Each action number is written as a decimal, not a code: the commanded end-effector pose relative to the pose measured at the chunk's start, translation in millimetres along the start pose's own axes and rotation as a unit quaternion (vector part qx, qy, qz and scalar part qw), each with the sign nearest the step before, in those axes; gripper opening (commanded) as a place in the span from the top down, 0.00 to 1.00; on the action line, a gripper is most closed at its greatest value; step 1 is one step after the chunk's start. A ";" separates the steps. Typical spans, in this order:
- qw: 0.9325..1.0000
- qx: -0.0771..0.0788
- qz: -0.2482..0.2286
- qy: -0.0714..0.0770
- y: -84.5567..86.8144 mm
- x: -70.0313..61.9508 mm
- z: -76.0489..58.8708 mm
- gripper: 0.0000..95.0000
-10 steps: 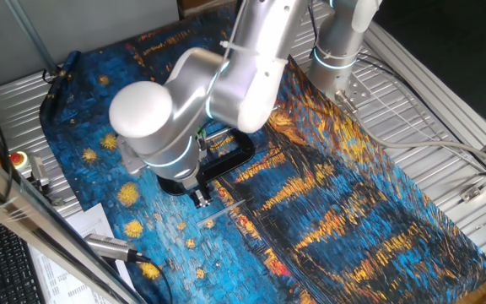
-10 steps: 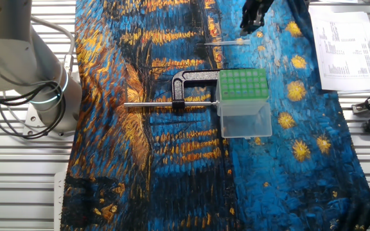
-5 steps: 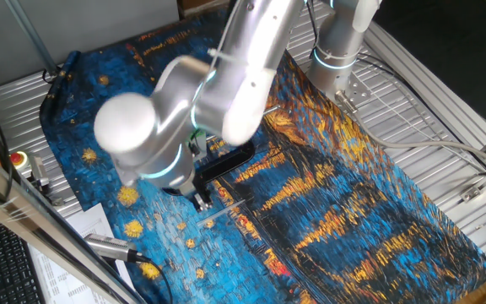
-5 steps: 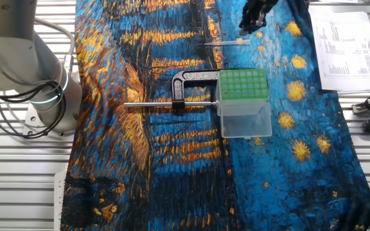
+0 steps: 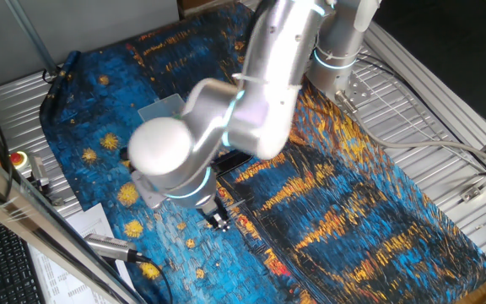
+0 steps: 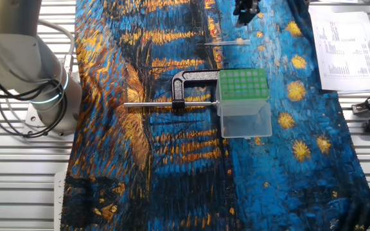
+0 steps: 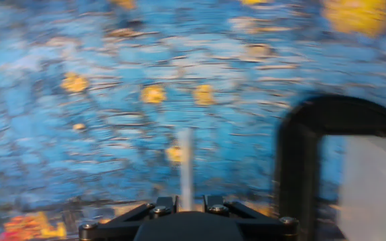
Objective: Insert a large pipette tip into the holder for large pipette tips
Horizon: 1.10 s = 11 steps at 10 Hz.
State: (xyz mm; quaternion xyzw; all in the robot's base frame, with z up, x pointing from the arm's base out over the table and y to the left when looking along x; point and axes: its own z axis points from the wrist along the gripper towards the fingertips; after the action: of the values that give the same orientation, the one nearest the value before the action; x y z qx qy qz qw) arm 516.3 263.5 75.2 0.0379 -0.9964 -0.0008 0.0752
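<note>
Hand view, motion-blurred: thin pale translucent large pipette tip (image 7: pixel 185 164) lies flat on the painted blue-and-gold cloth (image 7: pixel 112 100), straight ahead of the gripper (image 7: pixel 185 201). Its long axis runs away from the camera, in line with the gap between the two fingertips. Near end sits at or just in front of that gap; contact cannot be judged through the blur. Gripper state: the fingertips are in view, a small gap apart, so it is slightly open. Nothing seems held.

Other fixed view: pipette tip (image 6: pixel 227 43) lies alone on the cloth (image 6: pixel 172 160), long axis roughly parallel to the shiny metal rod (image 6: pixel 166 104). Gripper (image 6: pixel 245 8) hangs near the tip's thicker end, at the top edge of frame.

Holder, a translucent plastic box with a green hole-grid top plate (image 6: pixel 242 85), stands upright, apart from the tip, on the side away from the gripper. A black C-shaped frame (image 6: pixel 188 86) lies just beside the holder, and the rod passes through it toward the box.

Room: cloth around the tip is open on all sides. The path from tip to holder looks free; the black frame (image 7: pixel 300 154) and pale box wall (image 7: pixel 374 187) stand to the right in the hand view. Judgement: the grasp comes first and the insertion is not yet begun.
</note>
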 end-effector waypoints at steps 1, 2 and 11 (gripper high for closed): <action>0.999 0.005 0.030 0.019 0.5 0.2 1.3 0.60; 0.999 0.003 0.027 0.027 0.5 0.2 1.3 0.60; 0.995 0.018 0.032 0.094 -5.9 -9.3 33.4 0.60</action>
State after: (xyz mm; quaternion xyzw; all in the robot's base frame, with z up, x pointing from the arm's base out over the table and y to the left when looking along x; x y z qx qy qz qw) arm 523.2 260.1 39.1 0.0096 -0.9838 0.0263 0.1770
